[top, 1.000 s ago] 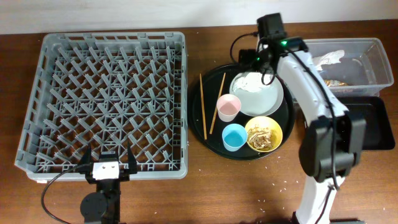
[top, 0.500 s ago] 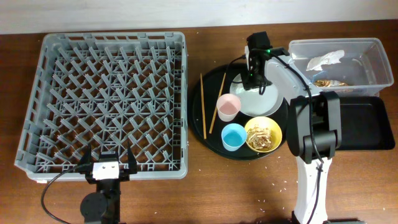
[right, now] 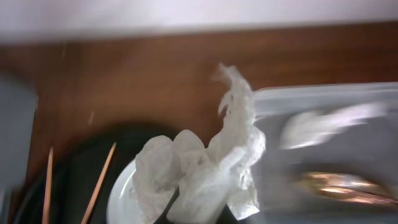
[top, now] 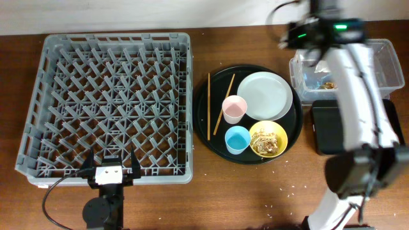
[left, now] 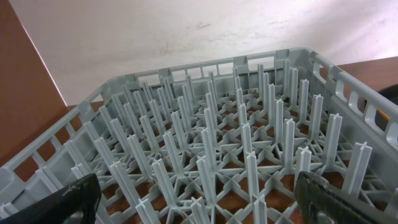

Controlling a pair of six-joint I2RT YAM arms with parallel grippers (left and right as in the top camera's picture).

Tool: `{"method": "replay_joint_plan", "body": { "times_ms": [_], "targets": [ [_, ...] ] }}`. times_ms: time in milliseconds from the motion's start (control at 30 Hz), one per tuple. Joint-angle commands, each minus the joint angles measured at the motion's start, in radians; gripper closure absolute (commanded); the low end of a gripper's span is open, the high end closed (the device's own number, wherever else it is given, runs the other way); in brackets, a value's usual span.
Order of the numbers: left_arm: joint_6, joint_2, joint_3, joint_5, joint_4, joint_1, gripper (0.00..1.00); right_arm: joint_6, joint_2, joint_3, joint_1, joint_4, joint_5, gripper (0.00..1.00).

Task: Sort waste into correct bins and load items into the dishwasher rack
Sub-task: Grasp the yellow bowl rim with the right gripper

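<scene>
My right gripper (top: 305,37) hangs high by the clear tub (top: 391,64), shut on a crumpled white napkin (right: 205,168). The wrist view shows the napkin dangling over the plate's edge (right: 121,199) beside the tub (right: 323,106). In the tub lie another napkin (right: 323,124) and gold foil (right: 342,186). The pale plate (top: 264,94) is bare. A pink cup (top: 234,108), a blue cup (top: 239,139), a yellow bowl (top: 270,137) holding brown scraps and two chopsticks (top: 208,105) share the round tray. My left gripper (top: 110,167) stands open at the grey rack's (top: 108,96) near edge.
The round black tray (top: 204,128) sits between the rack and the bins. The flat black tray (top: 329,128) lies in front of the clear tub, partly under my right arm. Crumbs dot the table near the front (top: 291,188).
My right gripper shut on the napkin that lay on the plate and carried it up and right toward the clear tub. The plate is now bare. The left arm has not moved.
</scene>
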Motion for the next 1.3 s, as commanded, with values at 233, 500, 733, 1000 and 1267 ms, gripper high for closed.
{"method": "replay_joint_plan", "body": {
  "times_ms": [233,500,733,1000,1267],
  "targets": [
    [0.013,0.0,-0.005,0.011,0.0,0.005,0.01,0.02,0.187,-0.012,-0.212,0.0,-0.047,0.03],
    [0.013,0.0,-0.005,0.011,0.0,0.005,0.01,0.021,0.001,-0.01,-0.209,-0.182,-0.421,0.23],
    [0.013,0.0,-0.005,0.011,0.0,0.005,0.01,0.042,-0.032,-0.112,-0.063,-0.442,-0.434,0.39],
    [0.013,0.0,-0.005,0.011,0.0,0.005,0.01,0.172,-0.032,-0.484,0.117,-0.214,-0.362,0.62],
    [0.013,0.0,-0.005,0.011,0.001,0.005,0.01,0.245,-0.031,-0.68,0.169,-0.047,-0.325,0.63]
  ]
}}
